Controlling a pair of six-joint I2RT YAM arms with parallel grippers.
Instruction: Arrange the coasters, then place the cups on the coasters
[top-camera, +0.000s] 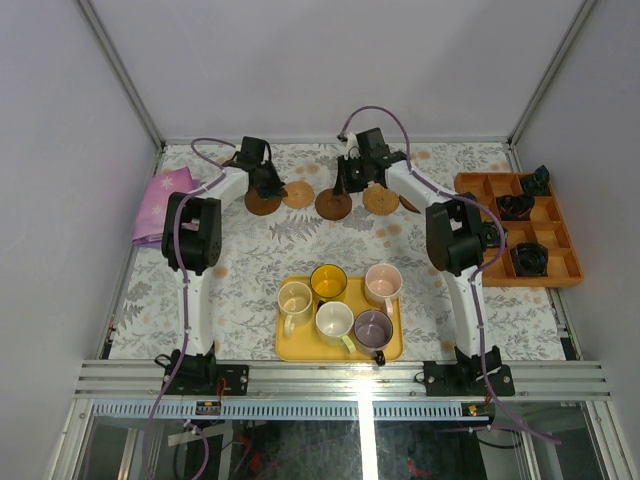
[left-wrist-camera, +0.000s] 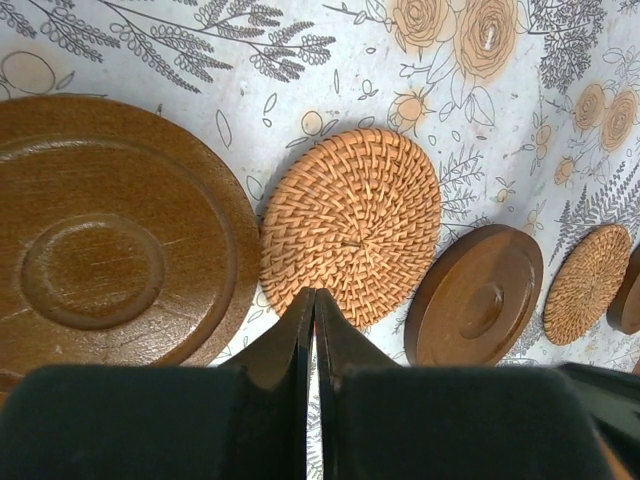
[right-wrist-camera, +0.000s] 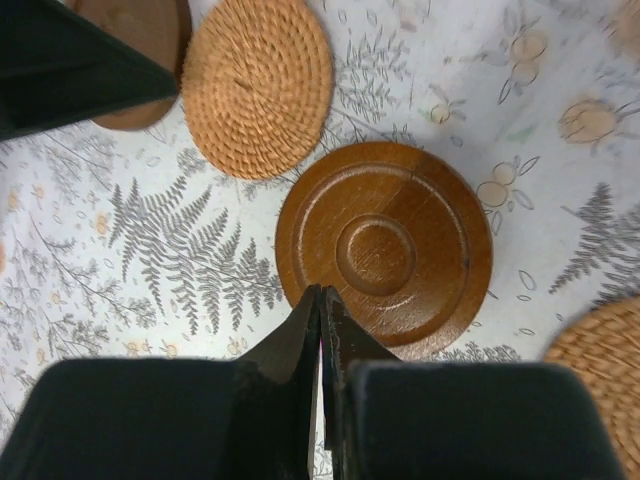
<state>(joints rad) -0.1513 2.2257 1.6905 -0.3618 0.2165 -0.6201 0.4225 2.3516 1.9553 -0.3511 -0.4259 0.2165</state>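
Several round coasters lie in a row at the back of the table: a dark wooden one (top-camera: 263, 204), a woven tan one (top-camera: 298, 194), a dark one (top-camera: 333, 205), a woven one (top-camera: 381, 199), and a dark edge (top-camera: 408, 204) under the right arm. My left gripper (left-wrist-camera: 314, 295) is shut and empty, its tips at the near edge of the woven coaster (left-wrist-camera: 350, 220), beside the big dark coaster (left-wrist-camera: 100, 260). My right gripper (right-wrist-camera: 321, 292) is shut and empty, its tips over the rim of a dark coaster (right-wrist-camera: 385, 245). Several cups, among them yellow (top-camera: 328, 282) and pink (top-camera: 383, 282), stand on the yellow tray (top-camera: 300, 347).
An orange compartment tray (top-camera: 480, 187) holding black objects sits at the right edge. A purple cloth (top-camera: 158, 205) lies at the back left. The left gripper's black body (right-wrist-camera: 70, 60) shows in the top left corner of the right wrist view. Metal frame posts bound the table.
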